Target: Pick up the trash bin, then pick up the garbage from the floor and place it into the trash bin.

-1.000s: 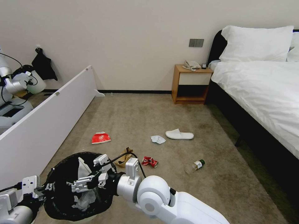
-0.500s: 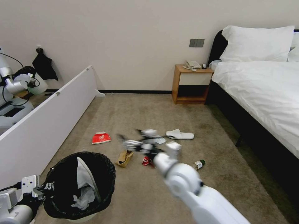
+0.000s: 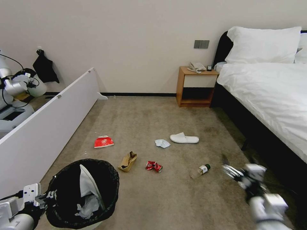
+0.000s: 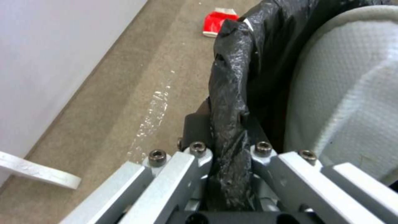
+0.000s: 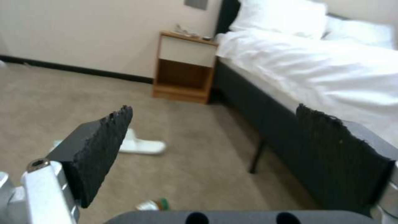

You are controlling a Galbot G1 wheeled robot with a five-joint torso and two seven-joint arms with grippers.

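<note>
The trash bin (image 3: 107,179), lined with a black bag, hangs at the lower left with a white slipper (image 3: 88,183) and tissue inside. My left gripper (image 3: 46,196) is shut on its bagged rim (image 4: 228,93). On the floor (image 3: 179,198) lie a red-white packet (image 3: 103,141), a brown paper bag (image 3: 128,161), a crushed red can (image 3: 153,166), a pale tissue (image 3: 162,143), a white slipper (image 3: 184,138) and a small bottle (image 3: 200,170). My right gripper (image 3: 228,166) hovers open and empty right of the bottle, near the bed; its pads (image 5: 99,146) stand wide apart.
A long white board (image 3: 48,127) leans along the left side, with another robot (image 3: 12,92) behind it. A wooden nightstand (image 3: 195,86) stands at the back wall. The bed (image 3: 271,95) and its dark frame line the right side.
My right arm has swung from above the trash bin across the litter to the right side near the bed. The left gripper still holds the bin's rim.
</note>
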